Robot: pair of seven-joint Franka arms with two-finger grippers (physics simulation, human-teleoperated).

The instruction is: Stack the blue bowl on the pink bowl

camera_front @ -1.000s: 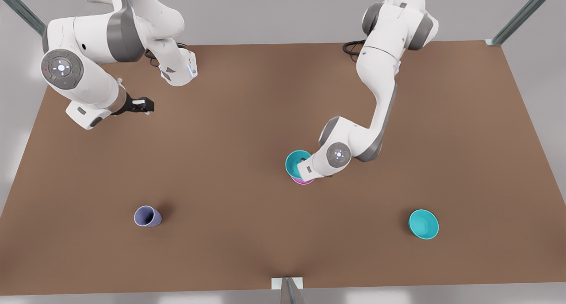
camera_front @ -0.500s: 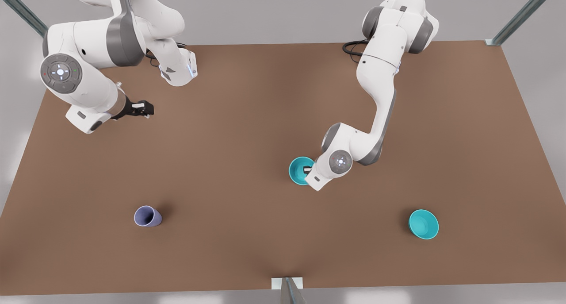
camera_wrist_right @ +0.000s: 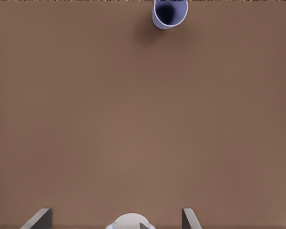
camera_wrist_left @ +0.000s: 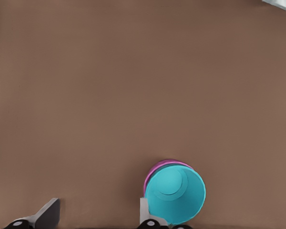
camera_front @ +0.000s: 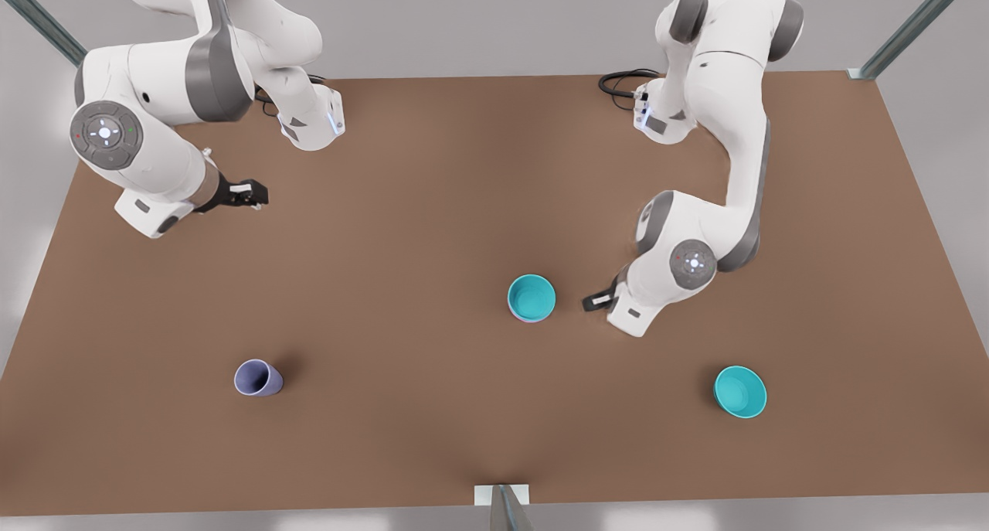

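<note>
The blue bowl (camera_front: 531, 297) sits nested in the pink bowl (camera_front: 528, 320) near the table's middle, and only a thin pink rim shows beneath it. In the left wrist view the blue bowl (camera_wrist_left: 176, 195) rests inside the pink bowl (camera_wrist_left: 163, 165), close beside one finger. My left gripper (camera_front: 595, 301) (camera_wrist_left: 98, 205) hovers open just to the front view's right of the stack, with nothing between its fingers. At the table's far left my right gripper (camera_front: 251, 193) (camera_wrist_right: 116, 212) waits, open and holding nothing.
A brighter turquoise bowl (camera_front: 740, 391) stands near the front at the front view's right. A lavender cup (camera_front: 257, 378) (camera_wrist_right: 169, 13) stands near the front at the left. Cables (camera_front: 618, 83) lie at the back by the left arm's base.
My left gripper let go of the blue bowl, which now sits down in the pink bowl, and drew back toward the front view's right. The right arm barely shifted.
</note>
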